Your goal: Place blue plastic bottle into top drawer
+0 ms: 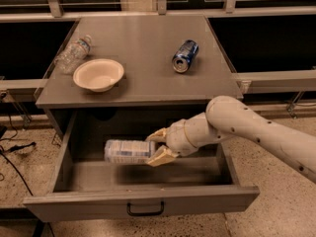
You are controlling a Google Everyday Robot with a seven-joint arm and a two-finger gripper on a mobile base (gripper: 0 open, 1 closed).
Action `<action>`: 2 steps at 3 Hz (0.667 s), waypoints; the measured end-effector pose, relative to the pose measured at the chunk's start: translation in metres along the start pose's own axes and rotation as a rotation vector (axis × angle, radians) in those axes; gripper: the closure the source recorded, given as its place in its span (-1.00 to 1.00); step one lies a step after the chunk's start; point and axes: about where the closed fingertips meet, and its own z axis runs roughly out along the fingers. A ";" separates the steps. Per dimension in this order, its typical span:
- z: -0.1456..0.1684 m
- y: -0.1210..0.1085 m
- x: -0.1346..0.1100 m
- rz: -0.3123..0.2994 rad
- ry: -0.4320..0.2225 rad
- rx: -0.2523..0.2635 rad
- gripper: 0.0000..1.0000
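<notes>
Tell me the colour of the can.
The can is dark blue, camera view; the gripper holds the bottle over the drawer.

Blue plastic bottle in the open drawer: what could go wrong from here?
The gripper holds the whitish blue-labelled plastic bottle on its side by one end; released, it may roll in the wide grey metal top drawer. Pulling out, the white arm might clip the grey cabinet top.

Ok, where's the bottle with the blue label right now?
The whitish plastic bottle with the pale blue label is sideways inside the open grey top drawer, gripped at one end by the end effector.
</notes>
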 end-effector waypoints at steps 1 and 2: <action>0.012 -0.001 0.008 -0.012 0.038 -0.012 1.00; 0.022 0.001 0.018 -0.014 0.080 -0.024 1.00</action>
